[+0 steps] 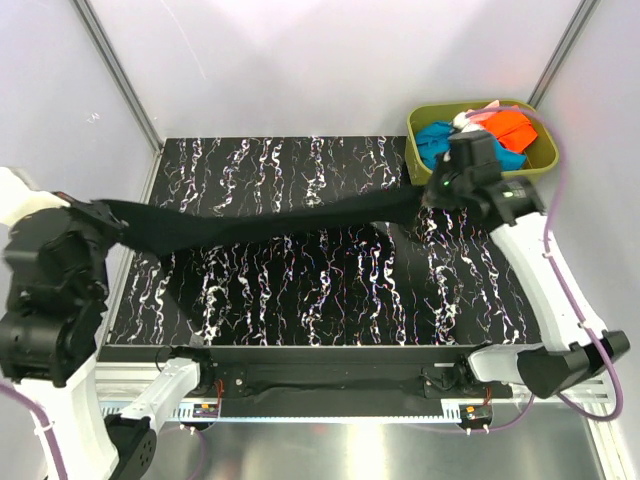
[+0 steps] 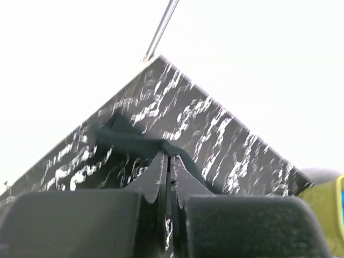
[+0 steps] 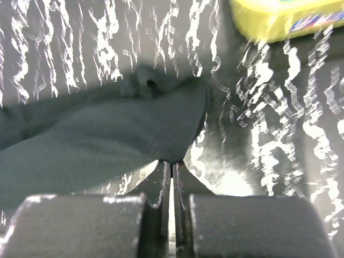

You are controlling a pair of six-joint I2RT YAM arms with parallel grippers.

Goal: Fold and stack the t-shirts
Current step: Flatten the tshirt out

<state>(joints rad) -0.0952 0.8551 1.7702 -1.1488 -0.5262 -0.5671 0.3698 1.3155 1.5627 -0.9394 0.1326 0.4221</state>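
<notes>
The black t-shirt (image 1: pixel 270 228) is stretched in a long band across the marbled table, held at both ends above the surface. My left gripper (image 1: pixel 112 222) is shut on its left end; in the left wrist view the cloth (image 2: pixel 129 141) runs away from the closed gripper (image 2: pixel 171 157). My right gripper (image 1: pixel 435 195) is shut on its right end; the right wrist view shows the cloth (image 3: pixel 97 140) pinched at the gripper (image 3: pixel 172 163). The teal-blue tee (image 1: pixel 436 143) and orange tee (image 1: pixel 510 128) lie in the tub, with a pale cloth (image 1: pixel 475 115) between them.
The olive-green tub (image 1: pixel 545 160) stands at the back right corner, just behind my right gripper; it also shows in the right wrist view (image 3: pixel 279 24). The black marbled table (image 1: pixel 320 310) has its front edge near the arm bases. White walls enclose the back.
</notes>
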